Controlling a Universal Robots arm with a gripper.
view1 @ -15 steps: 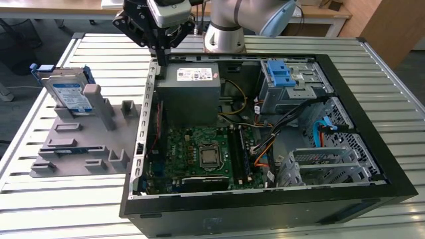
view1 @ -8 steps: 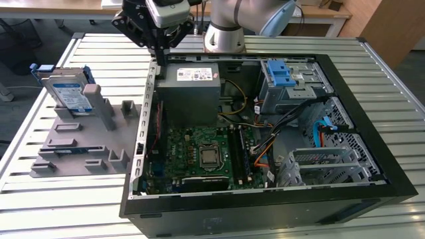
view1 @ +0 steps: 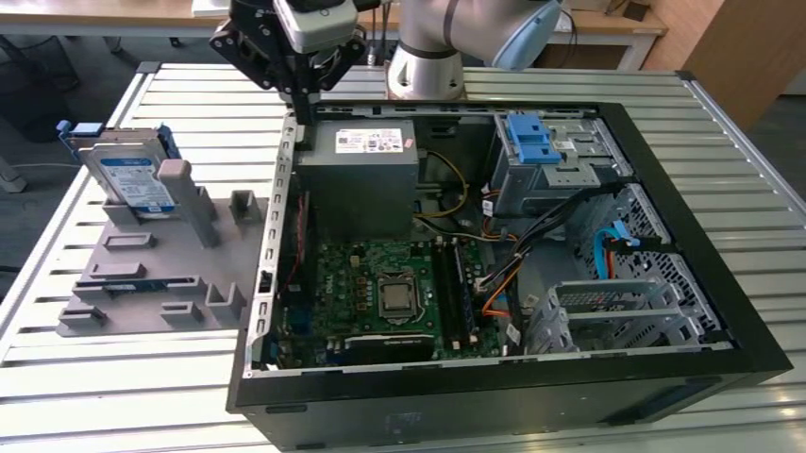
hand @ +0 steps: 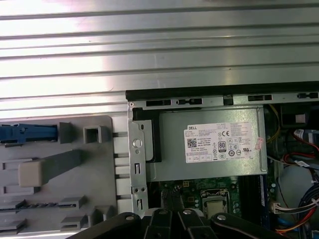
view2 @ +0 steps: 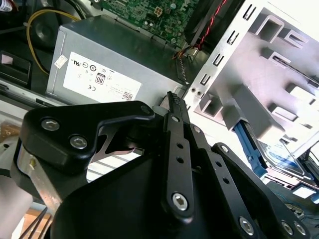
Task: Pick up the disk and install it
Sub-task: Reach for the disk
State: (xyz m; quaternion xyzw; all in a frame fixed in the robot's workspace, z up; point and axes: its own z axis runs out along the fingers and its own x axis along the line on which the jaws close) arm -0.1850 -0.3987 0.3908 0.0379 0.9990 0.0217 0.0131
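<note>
Slatted metal table [view1: 126, 377], we see an open computer case [view1: 504, 406], the gripper [view1: 304, 109] clenched empty over its rim, the disk [view1: 132, 179] upright in a grey holder [view1: 151, 274] on the exterior view's left.

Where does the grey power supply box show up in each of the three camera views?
Exterior view: the power supply box sits in the far corner of the open case, toward the exterior view's left.
Second wrist view: the box lies beyond the black tool arms.
First wrist view: the box lies just inside the case wall.
Shared landmark: the green circuit board borders the box in all three.
</note>
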